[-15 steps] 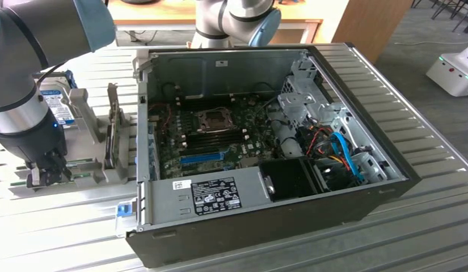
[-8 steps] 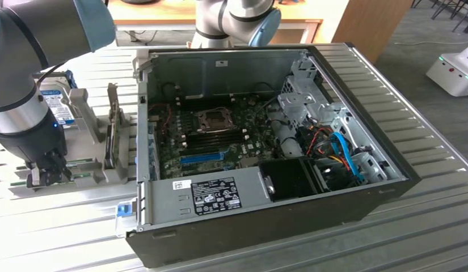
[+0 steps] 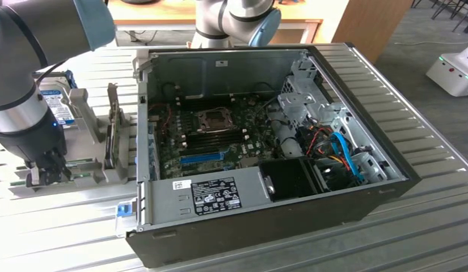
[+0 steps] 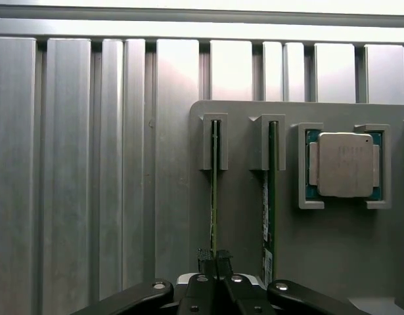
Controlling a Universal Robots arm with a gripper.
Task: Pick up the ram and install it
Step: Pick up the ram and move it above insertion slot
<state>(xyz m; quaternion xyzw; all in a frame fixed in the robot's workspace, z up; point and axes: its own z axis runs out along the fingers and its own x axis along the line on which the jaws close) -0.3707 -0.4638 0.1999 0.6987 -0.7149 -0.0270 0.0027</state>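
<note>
Where the gray holder (image 4: 241, 223) sits on the ribbed metal desk (image 4: 90, 164), the gripper (image 4: 213, 261) pinches the ram (image 4: 214, 190), which stands on edge in its slot. Just beside it stands a second stick (image 4: 270, 190), then a processor (image 4: 344, 164), and farther off the open computer case (image 3: 218, 71).

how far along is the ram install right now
Done: the end effector is at the grey holder, shut on the ram. In hand: the pick-up; the ram stands on edge in its holder slot, not yet lifted. Left: the lift out and the install on the motherboard inside the open case.
</note>
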